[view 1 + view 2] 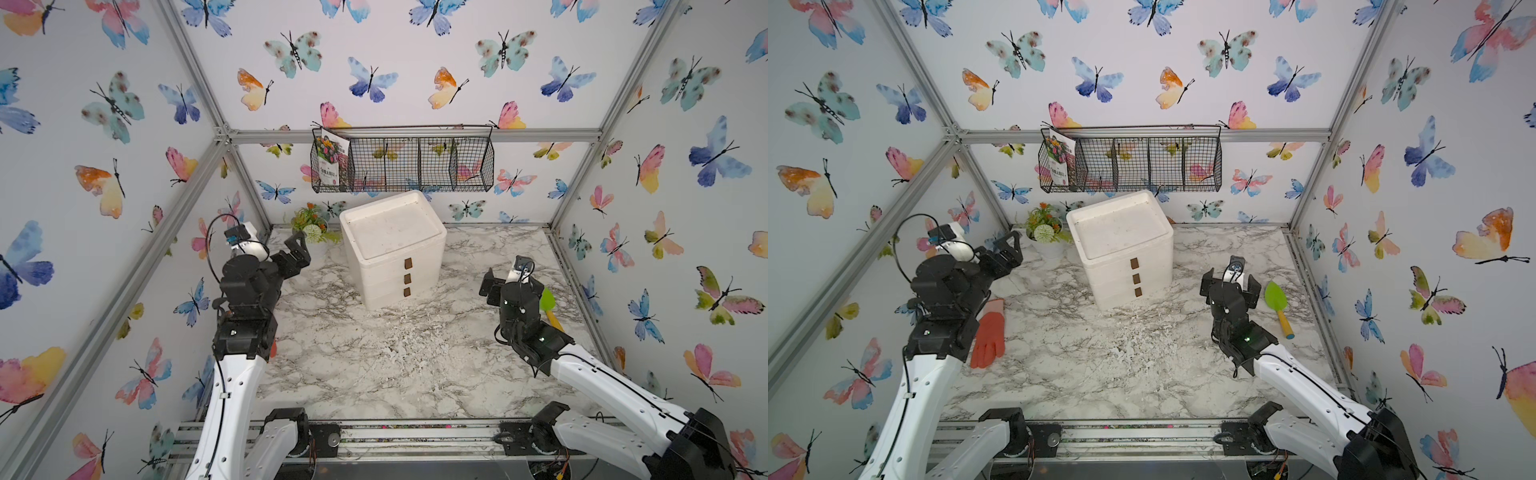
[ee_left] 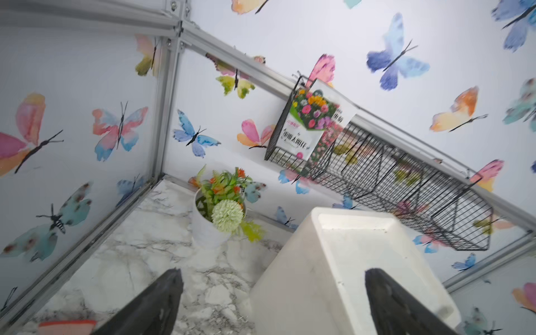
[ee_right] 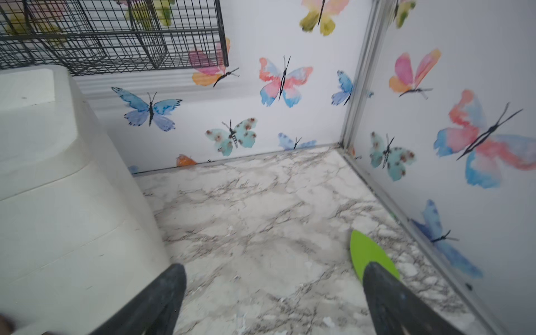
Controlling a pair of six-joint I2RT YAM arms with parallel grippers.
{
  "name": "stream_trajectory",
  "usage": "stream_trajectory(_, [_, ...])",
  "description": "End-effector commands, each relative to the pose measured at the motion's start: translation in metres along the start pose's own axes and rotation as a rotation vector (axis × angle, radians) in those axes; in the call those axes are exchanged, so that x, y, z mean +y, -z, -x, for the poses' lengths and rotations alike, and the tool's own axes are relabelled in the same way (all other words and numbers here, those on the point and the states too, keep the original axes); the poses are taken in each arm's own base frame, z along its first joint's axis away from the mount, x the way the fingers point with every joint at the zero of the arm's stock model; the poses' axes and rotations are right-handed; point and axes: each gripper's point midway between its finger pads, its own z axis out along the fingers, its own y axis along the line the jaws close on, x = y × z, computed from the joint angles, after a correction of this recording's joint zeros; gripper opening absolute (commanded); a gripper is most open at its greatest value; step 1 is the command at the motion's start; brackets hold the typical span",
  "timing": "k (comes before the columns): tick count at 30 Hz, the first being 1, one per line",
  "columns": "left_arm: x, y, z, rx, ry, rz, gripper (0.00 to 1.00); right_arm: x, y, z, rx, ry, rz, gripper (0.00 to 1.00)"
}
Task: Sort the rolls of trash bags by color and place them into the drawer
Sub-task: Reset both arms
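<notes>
Flanking the closed drawer unit (image 1: 392,249) at frame centre with left fingers (image 2: 162,304) and right fingers (image 3: 162,298) spread wide, empty; no rolls in sight.

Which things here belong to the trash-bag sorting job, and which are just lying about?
Job: white boxy three-drawer chest, drawers shut; left gripper and right gripper, both open, empty. No trash-bag rolls in view.
Lying about: green plastic trowel with yellow handle; orange-red rubber glove; artificial plant in white pot; black wire wall basket holding a flower seed packet.
</notes>
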Motion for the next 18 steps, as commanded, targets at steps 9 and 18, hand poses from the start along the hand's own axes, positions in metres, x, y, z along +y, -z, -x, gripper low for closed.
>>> stream_trajectory(9, [0.048,-0.012,-0.110,-0.066,-0.365,0.003,0.99,-0.027,-0.038,-0.062,-0.078,0.134,-0.008,1.00])
stream_trajectory(18, [0.066,-0.022,-0.168,0.008,-0.310,-0.011,0.99,-0.048,-0.065,-0.092,-0.082,0.034,0.057,0.98])
